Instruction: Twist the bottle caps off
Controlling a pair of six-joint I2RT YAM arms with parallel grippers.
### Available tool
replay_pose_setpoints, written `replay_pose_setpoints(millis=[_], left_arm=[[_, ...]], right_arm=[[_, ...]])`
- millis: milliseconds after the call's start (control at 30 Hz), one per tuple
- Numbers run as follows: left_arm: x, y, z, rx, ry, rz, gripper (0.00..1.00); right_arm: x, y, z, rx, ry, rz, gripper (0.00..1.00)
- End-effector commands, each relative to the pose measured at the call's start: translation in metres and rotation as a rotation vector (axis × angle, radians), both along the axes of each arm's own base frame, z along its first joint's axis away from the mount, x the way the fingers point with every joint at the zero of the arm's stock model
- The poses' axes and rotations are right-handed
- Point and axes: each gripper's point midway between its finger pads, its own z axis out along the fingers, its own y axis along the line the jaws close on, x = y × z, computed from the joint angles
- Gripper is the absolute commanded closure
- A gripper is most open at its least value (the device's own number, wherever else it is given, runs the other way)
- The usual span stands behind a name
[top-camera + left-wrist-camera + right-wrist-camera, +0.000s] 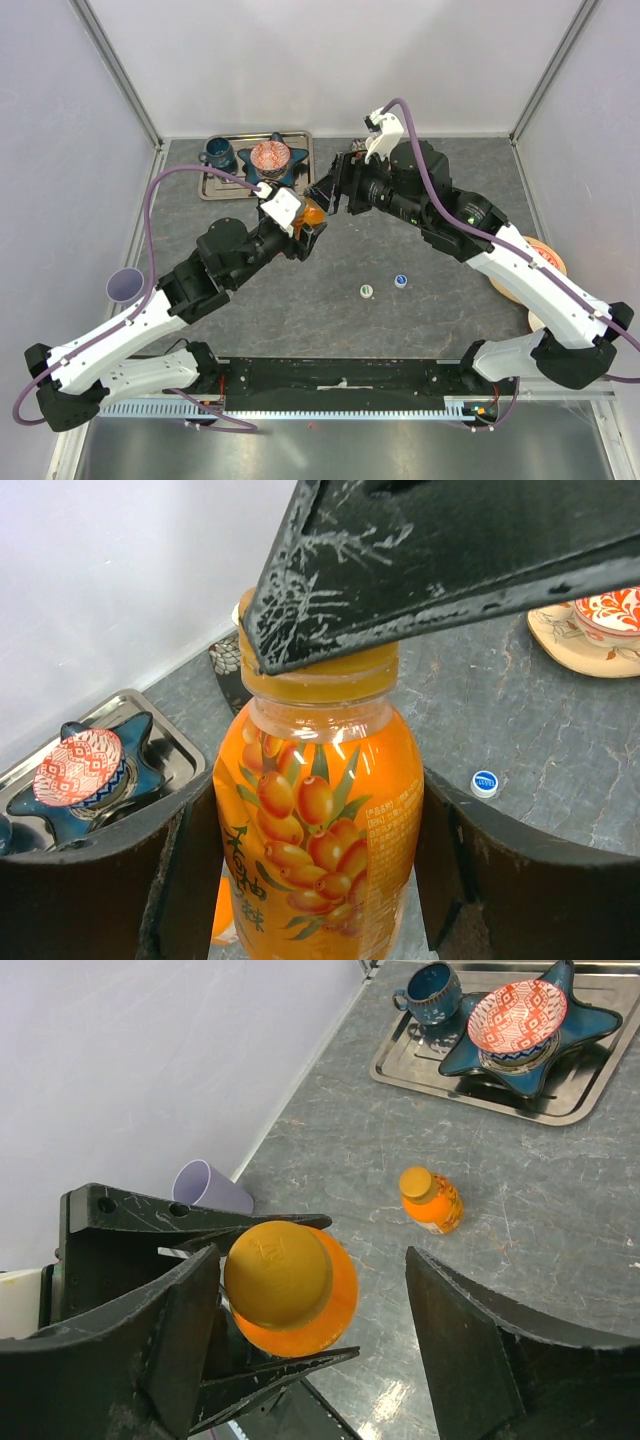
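Observation:
An orange bottle with a berry label is held off the table, my left gripper shut on its body. In the top view the bottle sits between both grippers. Its orange cap is on the neck. My right gripper straddles the cap, open: one finger is close beside it, the other well apart. A second orange bottle with its cap on stands on the table. A white-and-green cap and a blue cap lie loose mid-table.
A metal tray at the back left holds a blue mug and a star-shaped dish with a patterned bowl. A purple cup stands at the left edge. Patterned plates lie at the right.

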Motion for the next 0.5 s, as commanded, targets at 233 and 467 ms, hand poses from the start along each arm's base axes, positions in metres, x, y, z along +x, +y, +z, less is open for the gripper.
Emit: replay_pose_setpoints(millis=[233, 467], left_arm=[[0.003, 0.000, 0.012, -0.011, -0.061, 0.011, 0.70], [0.002, -0.001, 0.011, -0.012, -0.060, 0.003, 0.70]], right_arm=[[0.003, 0.003, 0.014, 0.040, -0.037, -0.008, 0.30], [0.000, 0.005, 0.008, 0.033, -0.031, 0.017, 0.43]])
